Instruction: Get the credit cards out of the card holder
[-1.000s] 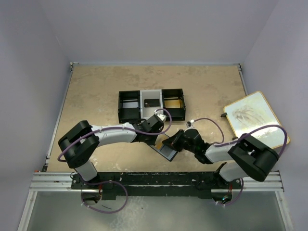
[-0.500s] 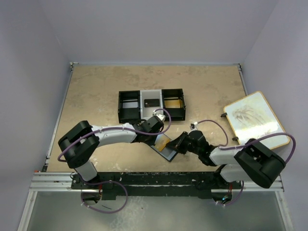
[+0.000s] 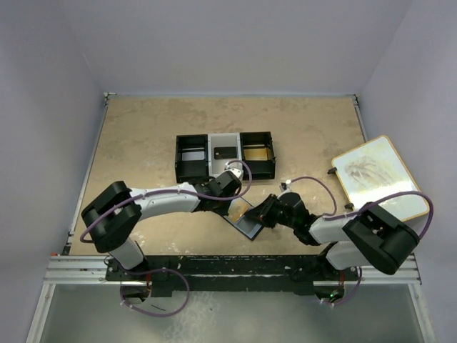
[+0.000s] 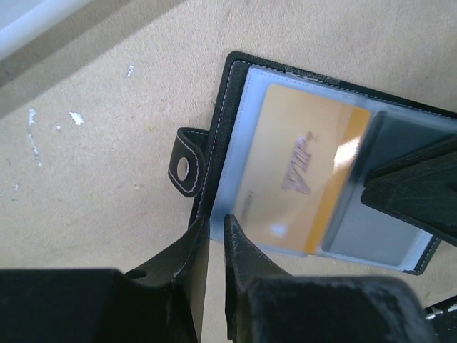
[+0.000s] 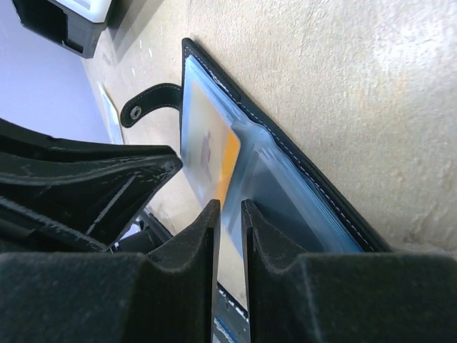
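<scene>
The card holder (image 3: 247, 224) lies open on the table between my two grippers, its clear pale-blue sleeves facing up. A gold-tan credit card (image 4: 300, 164) sits inside the top sleeve and also shows in the right wrist view (image 5: 211, 153). A dark shape (image 4: 403, 136) shows in the neighbouring sleeve. My left gripper (image 4: 215, 221) (image 3: 230, 204) is shut on the near corner of the sleeve beside the snap strap (image 4: 184, 170). My right gripper (image 5: 228, 207) (image 3: 263, 213) is shut on the sleeve's opposite edge, next to the gold card's end.
A black-and-white three-compartment tray (image 3: 190, 136) stands just behind the grippers, with a dark card (image 3: 225, 152) in its middle cell and a gold one (image 3: 257, 152) in its right cell. A pale board with a drawing (image 3: 375, 175) lies at the right edge.
My right gripper has slid down and right along the card holder and tilted lower. The gold card stayed in view in the opened sleeve. The left arm barely moved.
</scene>
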